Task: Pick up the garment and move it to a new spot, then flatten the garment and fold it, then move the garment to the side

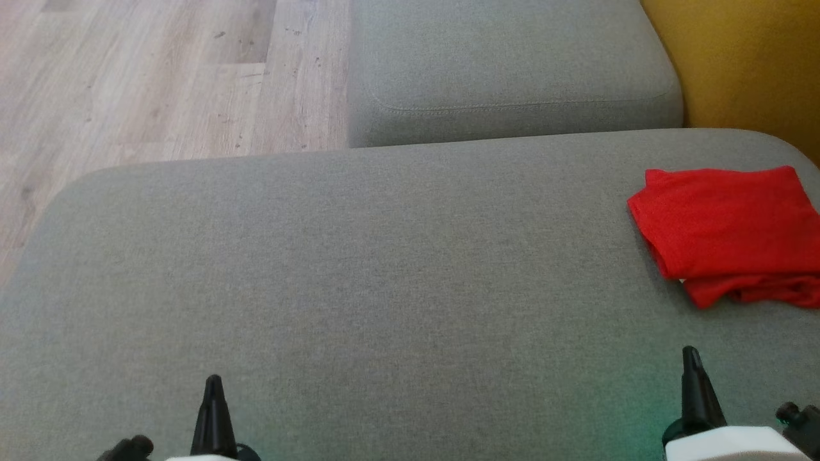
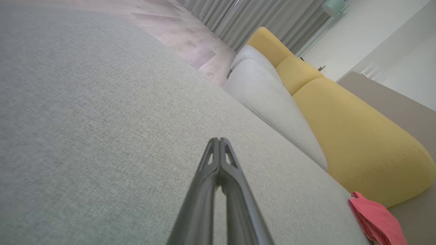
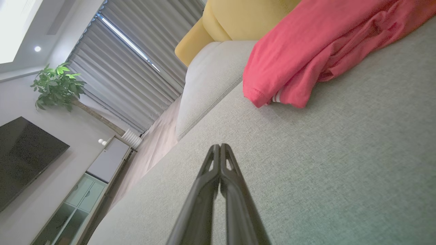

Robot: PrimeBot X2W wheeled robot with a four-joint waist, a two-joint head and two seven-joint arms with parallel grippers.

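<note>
Pale wood-grain floor [image 1: 160,77]: upper left of the head view, beyond the rounded edge of the seat.

Large grey woven cushion [image 1: 359,269]: spans the width of the head view and carries the garment. Its middle and left are bare fabric.

Left gripper [image 1: 213,379]: lower left, over the near edge of the large cushion. Its two dark fingers are pressed together tip to tip and grasp nothing. It is well apart from the garment.

Second grey cushion [image 1: 512,64]: upper middle, butted against the far side of the large one, with a stitched seam along its front.

Right gripper [image 1: 690,351]: lower right, fingers likewise clenched and empty, pointing towards the garment. Bare cushion lies between tip and cloth, so they are near but not touching.

Red garment [image 1: 730,230]: folded into a rough rectangle, lying flat at the right side of the large cushion and running off the right edge of the head view. A looser, rumpled layer shows along its near edge, with a small white trim at the near left corner.

Mustard-yellow upholstery [image 1: 749,64]: upper right corner, behind both cushions.
</note>
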